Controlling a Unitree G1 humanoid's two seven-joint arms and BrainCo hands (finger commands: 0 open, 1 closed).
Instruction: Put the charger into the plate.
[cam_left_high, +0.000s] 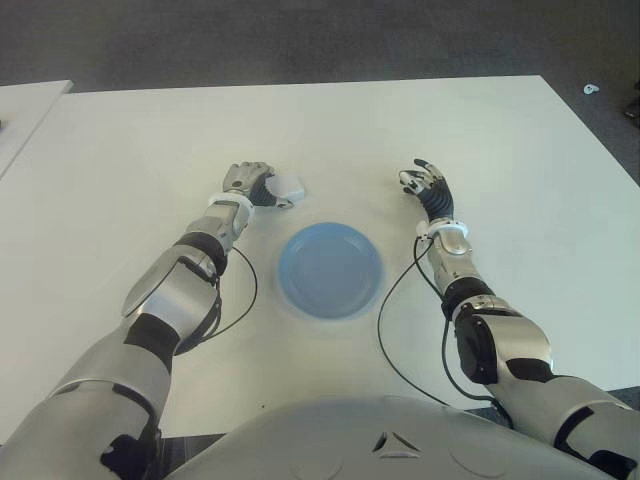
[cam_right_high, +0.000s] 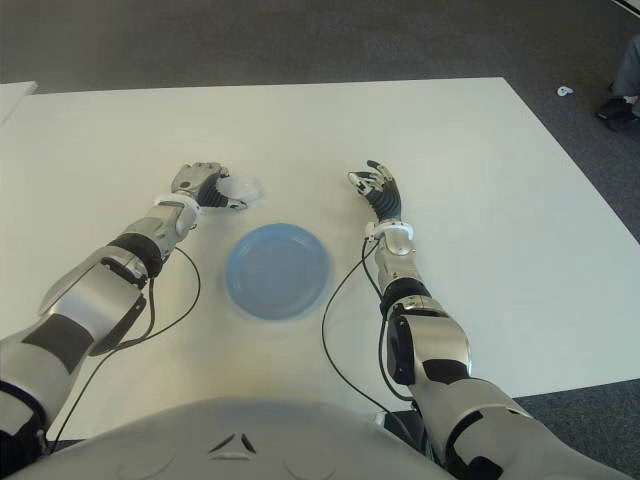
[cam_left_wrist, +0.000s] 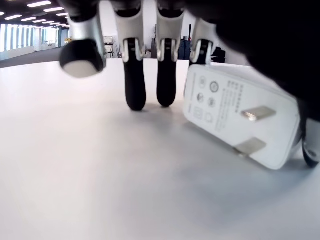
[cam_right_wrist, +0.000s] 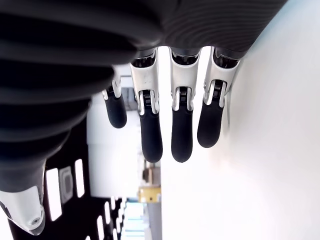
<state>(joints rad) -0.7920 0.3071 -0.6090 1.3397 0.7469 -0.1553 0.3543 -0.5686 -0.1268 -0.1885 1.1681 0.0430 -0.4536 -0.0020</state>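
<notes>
Charger (cam_left_high: 289, 186) behind-left of plate (cam_left_high: 329, 270)

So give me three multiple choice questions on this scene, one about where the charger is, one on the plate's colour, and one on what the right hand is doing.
1. Where is the charger?
A. in the plate
B. on the table by the left hand
C. in the right hand

2. What colour is the plate?
A. blue
B. red
C. black

3. What state is the right hand in?
A. shut on the charger
B. open, holding nothing
C. pressed flat in the plate

Answers:
1 B: the charger lies on the table at the left hand, its prongs showing in the left wrist view.
2 A: the plate is plainly blue.
3 B: its fingers hang relaxed with nothing between them.
</notes>
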